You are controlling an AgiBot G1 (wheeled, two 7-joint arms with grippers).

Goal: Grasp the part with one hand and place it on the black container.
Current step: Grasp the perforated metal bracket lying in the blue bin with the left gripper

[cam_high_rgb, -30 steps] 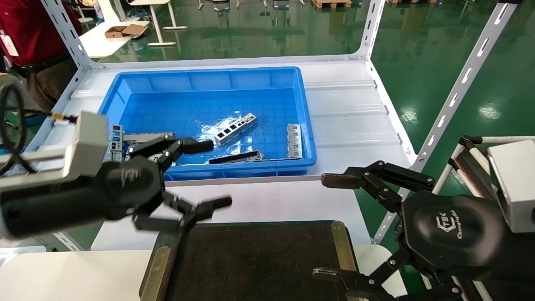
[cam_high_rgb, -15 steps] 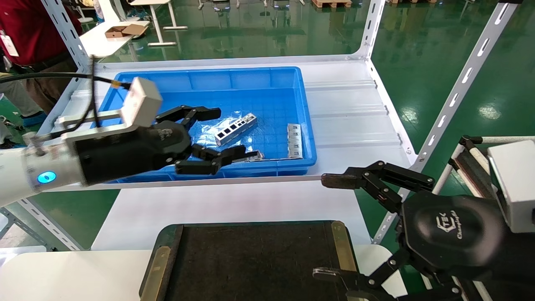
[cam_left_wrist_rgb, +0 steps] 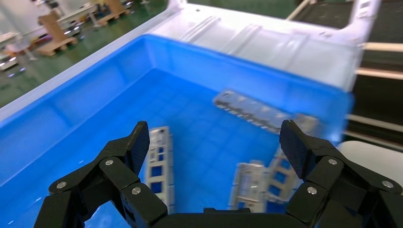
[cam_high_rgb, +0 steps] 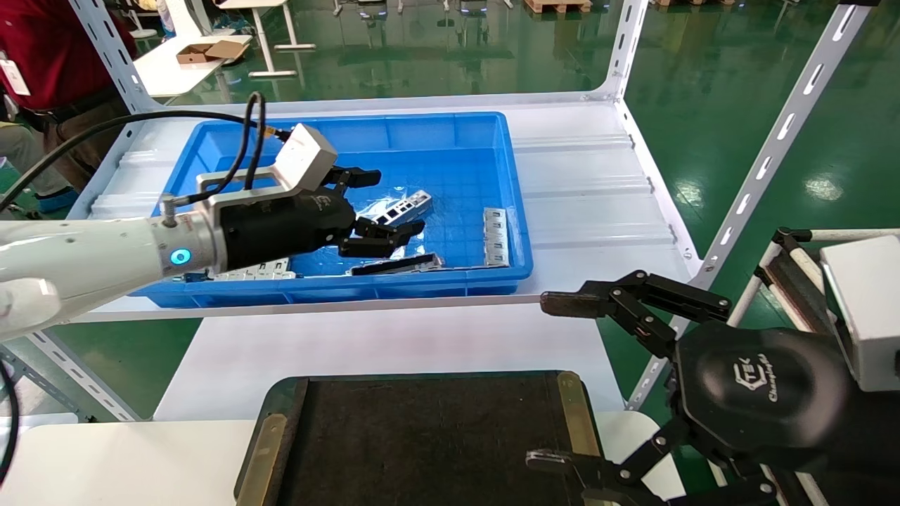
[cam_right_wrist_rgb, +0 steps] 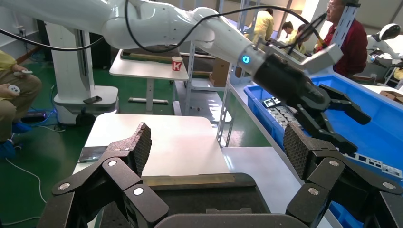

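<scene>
The part (cam_high_rgb: pixel 408 206), a narrow silver bracket with rectangular cut-outs, lies slanted on the floor of the blue bin (cam_high_rgb: pixel 457 126). My left gripper (cam_high_rgb: pixel 389 202) is open over it, with one finger on each side in the head view. In the left wrist view the gripper (cam_left_wrist_rgb: pixel 215 145) is empty and the part (cam_left_wrist_rgb: pixel 159 161) lies below, close to one finger. The black container (cam_high_rgb: pixel 422 436) sits at the front of the table and also shows in the right wrist view (cam_right_wrist_rgb: pixel 199 202). My right gripper (cam_high_rgb: pixel 550 383) is open and empty at the container's right edge.
A second silver bracket (cam_high_rgb: pixel 495 237) lies by the bin's right wall. A dark flat strip (cam_high_rgb: pixel 394 266) lies by the near wall. A cluster of grey bracket pieces (cam_high_rgb: pixel 256 269) lies at the near left. White shelf posts (cam_high_rgb: pixel 766 154) stand on the right.
My left arm has swung down from above the container's left corner into the blue bin and now hovers over the part, still open. The right arm has not moved.
</scene>
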